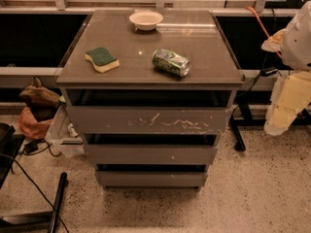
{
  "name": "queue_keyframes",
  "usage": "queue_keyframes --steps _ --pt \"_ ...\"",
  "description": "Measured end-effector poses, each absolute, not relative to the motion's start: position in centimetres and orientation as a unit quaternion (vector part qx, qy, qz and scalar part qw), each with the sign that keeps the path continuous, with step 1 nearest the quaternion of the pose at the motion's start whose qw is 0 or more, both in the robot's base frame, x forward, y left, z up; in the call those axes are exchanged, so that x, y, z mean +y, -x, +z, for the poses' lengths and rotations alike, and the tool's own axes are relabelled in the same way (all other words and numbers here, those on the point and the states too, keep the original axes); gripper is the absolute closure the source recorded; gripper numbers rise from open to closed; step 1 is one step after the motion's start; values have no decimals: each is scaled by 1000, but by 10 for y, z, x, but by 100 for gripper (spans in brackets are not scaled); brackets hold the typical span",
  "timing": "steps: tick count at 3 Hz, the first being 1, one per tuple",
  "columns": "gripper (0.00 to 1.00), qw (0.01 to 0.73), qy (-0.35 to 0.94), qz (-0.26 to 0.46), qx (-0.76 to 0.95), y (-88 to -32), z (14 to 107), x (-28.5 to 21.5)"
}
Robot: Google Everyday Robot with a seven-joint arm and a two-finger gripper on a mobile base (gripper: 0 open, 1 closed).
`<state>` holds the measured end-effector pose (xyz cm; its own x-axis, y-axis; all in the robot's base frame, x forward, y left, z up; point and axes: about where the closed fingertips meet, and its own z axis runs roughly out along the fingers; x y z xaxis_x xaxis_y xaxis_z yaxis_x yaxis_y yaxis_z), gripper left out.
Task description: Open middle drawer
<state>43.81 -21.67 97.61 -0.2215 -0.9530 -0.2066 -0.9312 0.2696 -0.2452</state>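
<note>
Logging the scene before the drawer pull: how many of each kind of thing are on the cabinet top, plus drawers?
bowl: 1
sponge: 1
can: 1
drawers: 3 (top drawer, middle drawer, bottom drawer)
total: 6
The gripper hangs at the right edge, apart from the cabinet.

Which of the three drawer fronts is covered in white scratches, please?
The top drawer, the tallest; the middle drawer and bottom drawer are nearly plain. The gripper hangs at the view's right edge, touching none.
</note>
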Motion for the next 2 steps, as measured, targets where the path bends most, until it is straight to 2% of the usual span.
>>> queue_keyframes --steps 2 --pt "0 165 601 -30 782 -440 970 -215"
